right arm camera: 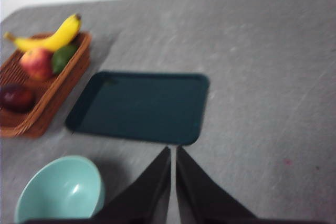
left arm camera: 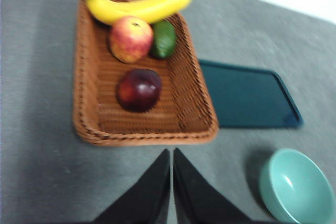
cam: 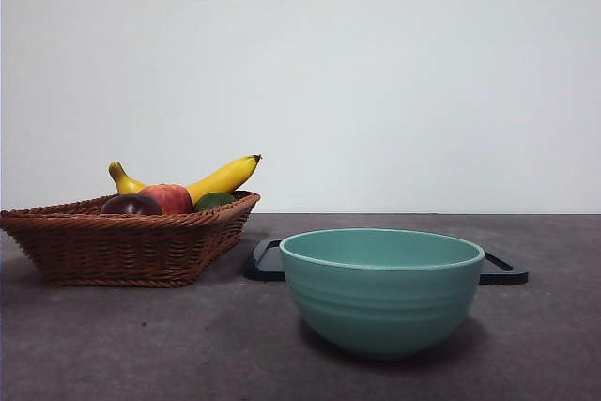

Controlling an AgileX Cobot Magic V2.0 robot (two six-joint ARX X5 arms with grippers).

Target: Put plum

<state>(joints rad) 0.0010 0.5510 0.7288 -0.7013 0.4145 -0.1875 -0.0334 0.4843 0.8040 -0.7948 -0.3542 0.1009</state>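
- Nothing of the task looks done yet: the plum lies on the floor of the wicker basket, loose and untouched, with no gripper on it or close over it
- Taking the basket in the left wrist view as a clock face, the plum sits just below the centre toward 6 o'clock; the apple is at about 12, the dark green fruit touches the apple at about 1, and the banana lies across the far rim beyond both
- The plum stands apart from the apple, with bare weave on most sides of it, so I judge a grasp from above should find room
- The left gripper hangs above the table, short of the basket's near rim; its jaws are pressed together and hold nothing
- The right gripper hangs off short of the dark tray, jaws likewise closed and empty
- The teal bowl and the tray both show bare; the task names no place, so which of them is meant I cannot tell
- Left to do: reach, grasp, lift, carry, release, so the whole job
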